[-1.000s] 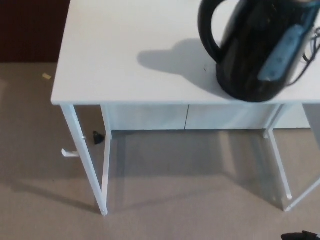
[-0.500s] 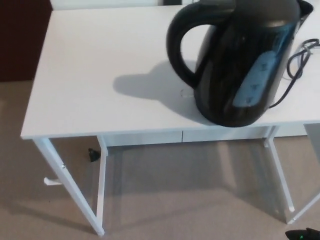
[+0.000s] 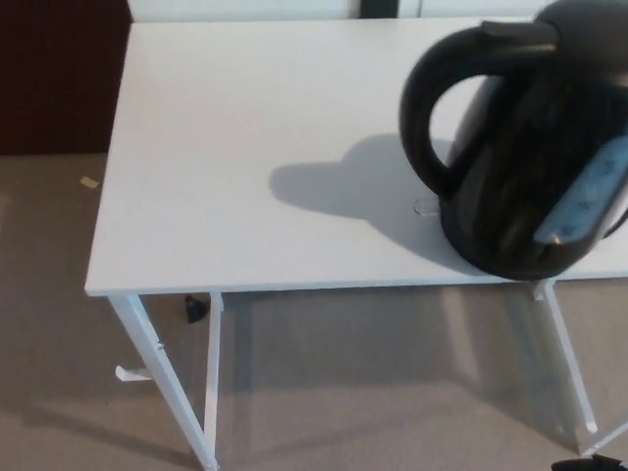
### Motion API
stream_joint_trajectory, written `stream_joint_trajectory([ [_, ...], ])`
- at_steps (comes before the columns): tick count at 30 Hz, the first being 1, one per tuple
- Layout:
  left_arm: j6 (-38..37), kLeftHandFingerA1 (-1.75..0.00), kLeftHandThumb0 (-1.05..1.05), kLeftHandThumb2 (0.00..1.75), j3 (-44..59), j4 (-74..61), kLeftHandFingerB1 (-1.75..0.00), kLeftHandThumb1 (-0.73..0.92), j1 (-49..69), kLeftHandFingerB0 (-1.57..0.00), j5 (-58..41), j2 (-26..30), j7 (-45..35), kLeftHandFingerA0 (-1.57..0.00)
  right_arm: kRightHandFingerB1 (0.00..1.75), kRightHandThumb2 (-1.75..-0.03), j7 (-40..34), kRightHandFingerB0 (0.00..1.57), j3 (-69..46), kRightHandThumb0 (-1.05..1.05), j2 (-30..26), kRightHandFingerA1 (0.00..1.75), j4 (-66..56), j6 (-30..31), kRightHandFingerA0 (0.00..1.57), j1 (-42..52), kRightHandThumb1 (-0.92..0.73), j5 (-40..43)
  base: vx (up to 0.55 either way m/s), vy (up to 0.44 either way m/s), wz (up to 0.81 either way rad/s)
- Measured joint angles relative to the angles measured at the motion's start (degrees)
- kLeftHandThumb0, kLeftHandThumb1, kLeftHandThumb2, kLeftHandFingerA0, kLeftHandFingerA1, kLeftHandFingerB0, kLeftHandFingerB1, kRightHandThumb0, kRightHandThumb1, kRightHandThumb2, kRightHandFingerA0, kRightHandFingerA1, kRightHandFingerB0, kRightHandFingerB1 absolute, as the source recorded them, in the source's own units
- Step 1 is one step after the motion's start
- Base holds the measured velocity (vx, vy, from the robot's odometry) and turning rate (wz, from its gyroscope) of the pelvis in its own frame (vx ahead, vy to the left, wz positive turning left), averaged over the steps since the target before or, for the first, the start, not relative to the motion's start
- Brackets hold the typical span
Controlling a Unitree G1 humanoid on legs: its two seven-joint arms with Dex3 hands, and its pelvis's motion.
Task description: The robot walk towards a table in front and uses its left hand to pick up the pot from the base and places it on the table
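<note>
Kettle (image 3: 530, 167), black and electric, stands untouched. Neither the robot's left hand nor its right shows, so how wide the fingers are cannot be told, and nothing grips the pot.

It sits at the right side of a white table (image 3: 245, 147), its bottom close to the front edge. Its looped handle (image 3: 417, 128) faces the table's middle, toward the robot's left. A pale blue water gauge (image 3: 589, 196) runs down its near side. Its right part is cut off by the picture's edge. No separate base can be made out beneath it.

Judged from here, the main risk is that front edge. A left hand that bumps the body instead of hooking the handle could tip the kettle onto the beige carpet (image 3: 373, 392). If a base is hidden underneath, it might drag along with the lift.

Under the table's left end a small black object (image 3: 195, 308) lies on the floor. A dark shape (image 3: 589, 463) at the bottom right corner is too small to identify.
</note>
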Motion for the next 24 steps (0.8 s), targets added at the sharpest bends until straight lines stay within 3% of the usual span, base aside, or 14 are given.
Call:
stream_joint_trajectory([
  [12, -0.65, -0.43, -0.16, 0.57, 0.08, 0.42, -0.36, 0.59, -0.22, -0.36, 0.0, -0.79, 0.43, -0.51, 0.43, -0.59, 0.0, 0.39, 0.02, -0.33, 0.02, 0.58, 0.21, 0.28, 0.62, 0.01, -0.63, -0.19, 0.0, 0.0, 0.0],
  [13, -0.65, -0.59, -0.14, 0.87, 0.09, 0.41, -0.5, 0.41, -0.24, -0.21, 0.0, -0.79, 0.43, -0.39, 0.42, -0.59, 0.0, 0.38, 0.02, -0.33, 0.02, 0.57, 0.2, 0.29, 0.61, 0.0, -0.63, -0.19, 0.0, 0.0, 0.0],
  [17, -0.65, -0.55, -0.15, 0.87, 0.44, -0.06, -0.47, 0.42, -0.29, -0.11, -0.01, -0.85, 1.02, -0.27, 0.42, -0.59, 0.0, 0.39, 0.03, -0.33, 0.02, 0.56, 0.07, 0.61, 0.62, -0.02, -0.64, -0.19, 0.0, 0.0, 0.0],
  [19, -0.63, -0.55, -0.14, 0.87, 1.61, -0.78, -0.47, 0.42, -0.19, -0.1, -0.32, -0.88, 1.5, -0.24, 0.43, -0.59, 0.0, 0.4, 0.06, -0.33, 0.02, 0.57, 0.02, 0.73, 0.61, -0.02, -0.63, -0.2, 0.0, 0.0, 0.0],
  [20, -0.54, -0.39, -0.2, 0.59, 2.79, -1.57, -0.32, 0.57, -0.13, -0.21, -0.65, -0.91, 1.79, -0.3, 0.43, -0.58, -0.01, 0.4, 0.06, -0.33, 0.05, 0.57, -0.01, 0.76, 0.62, -0.01, -0.63, -0.19, 0.0, 0.0, 0.0],
  [21, -0.5, -0.35, -0.25, 0.62, 4.98, -2.52, -0.31, 0.59, -0.31, -0.15, -1.26, -0.66, 2.54, -0.19, 0.42, -0.58, -0.01, 0.4, 0.06, -0.32, 0.1, 0.56, -0.07, 0.83, 0.61, 0.04, -0.63, -0.19, 0.0, 0.0, 0.0],
  [22, -0.46, -0.39, -0.26, 0.61, 6.4, -2.69, -0.34, 0.54, -0.63, -0.2, -1.63, -0.28, 3.01, -0.28, 0.42, -0.58, -0.01, 0.4, 0.06, -0.32, 0.16, 0.55, -0.12, 0.85, 0.6, 0.06, -0.64, -0.18, 0.0, 0.0, 0.0],
  [24, 0.06, -0.35, -0.23, 0.61, 11.34, -3.14, -0.3, 0.6, -1.72, -0.17, -2.93, 2.45, 4.51, -0.21, 0.42, -0.58, 0.0, 0.4, 0.05, -0.32, 0.24, 0.55, -0.14, 0.89, 0.61, 0.1, -0.64, -0.18, 0.0, 0.0, 0.0],
])
